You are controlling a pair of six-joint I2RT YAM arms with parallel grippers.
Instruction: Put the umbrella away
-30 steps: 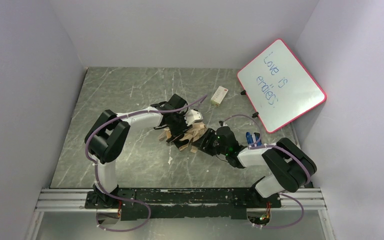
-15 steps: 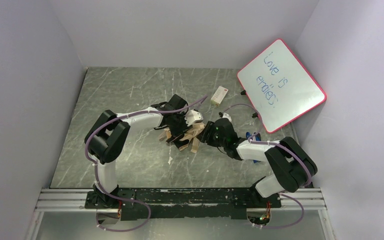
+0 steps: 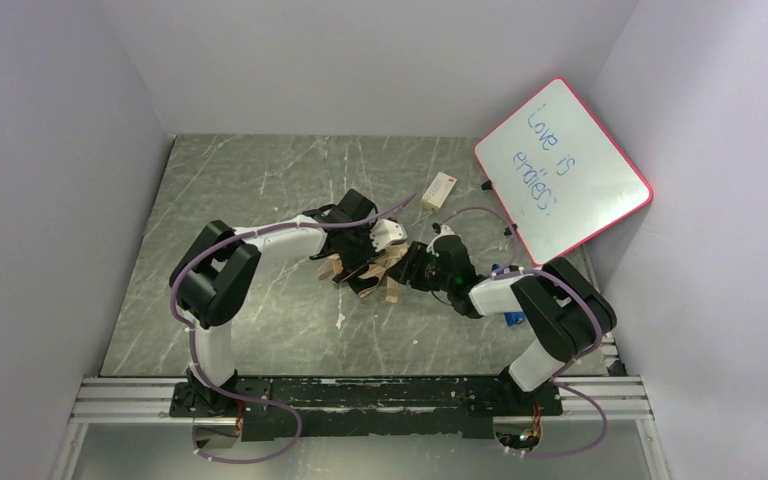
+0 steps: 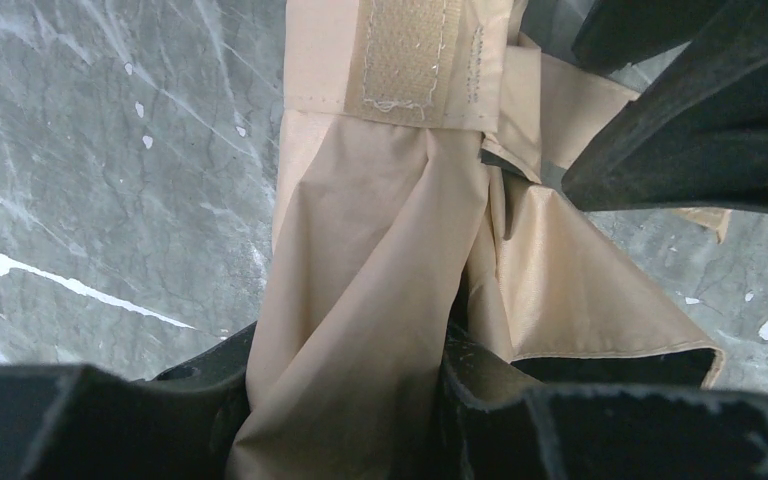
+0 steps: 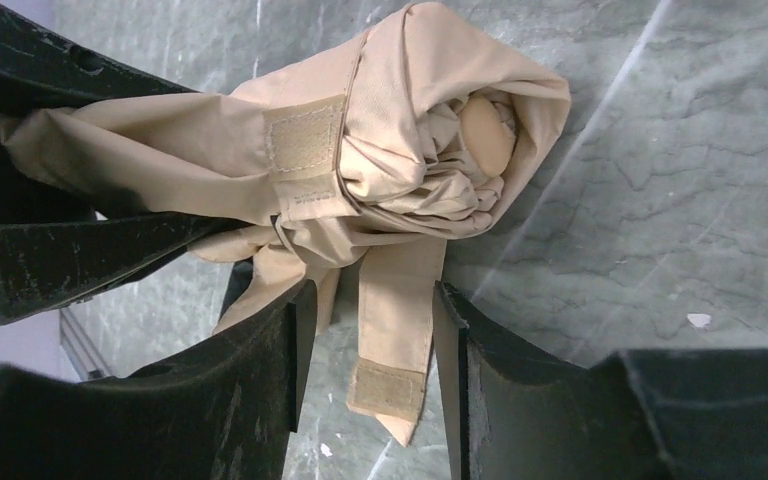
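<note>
Evidently light and floppy, the umbrella (image 3: pixel 375 270) lies bunched on the table (image 3: pixel 260 180) between both arms. The left gripper (image 4: pixel 345 400) pinches its loose tan fabric; the right gripper (image 5: pixel 372 340) stands open-jawed astride the dangling velcro strap (image 5: pixel 395 300). Slick folds will likely slip, so the strap seems the surest hold.

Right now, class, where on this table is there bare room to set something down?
Bare: the table's far-left corner, between the left wall and left arm, and the near strip before the arm bases. Crowded: the centre, where left end effector and right end effector meet the umbrella, and the right, by the whiteboard.
</note>
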